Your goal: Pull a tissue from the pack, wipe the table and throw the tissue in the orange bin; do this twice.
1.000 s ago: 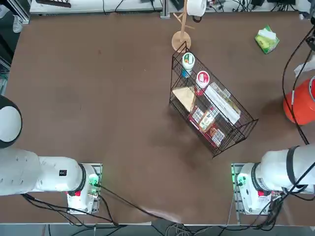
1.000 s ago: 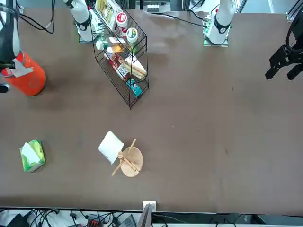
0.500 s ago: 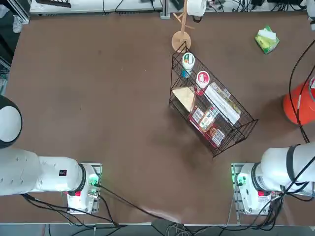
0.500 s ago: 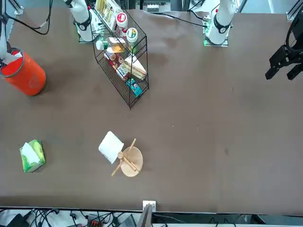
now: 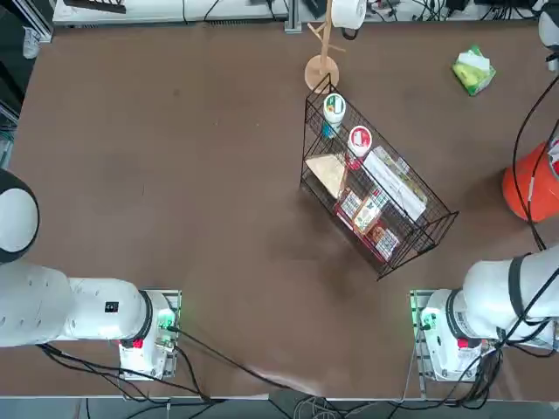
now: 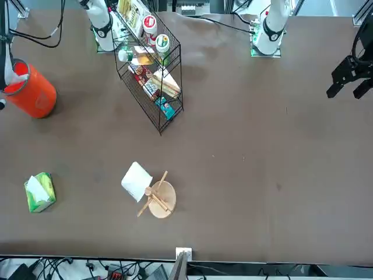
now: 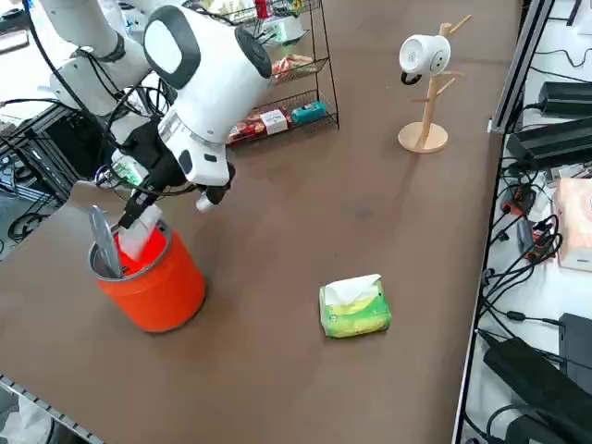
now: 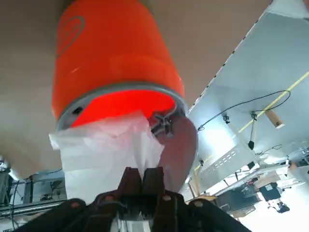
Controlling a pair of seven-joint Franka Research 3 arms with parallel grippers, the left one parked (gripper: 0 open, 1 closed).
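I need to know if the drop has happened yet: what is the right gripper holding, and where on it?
The right gripper is shut on a white tissue, pinching one edge of it; the rest hangs over the mouth of the orange bin.

Surroundings of the work surface. Top view: along the 12 o'clock edge a pale strip of floor (image 5: 218, 9) carries black cables (image 5: 410, 9); at 9 o'clock, a dark gap beside an aluminium frame rail (image 5: 19, 10). Right side view: at 3 o'clock, a metal rail (image 7: 518, 65) borders the surface; beyond it lie black power strips (image 7: 555, 139), tangled cables (image 7: 518, 250) and a pinkish box (image 7: 575, 222) on a light floor. At 9 o'clock, a black wire rack (image 7: 28, 157) stands off the surface. Right wrist view: a grey floor (image 8: 270, 63) with a yellow line (image 8: 285, 92) and a loose black cable (image 8: 241, 104). Lighting is even and diffuse.
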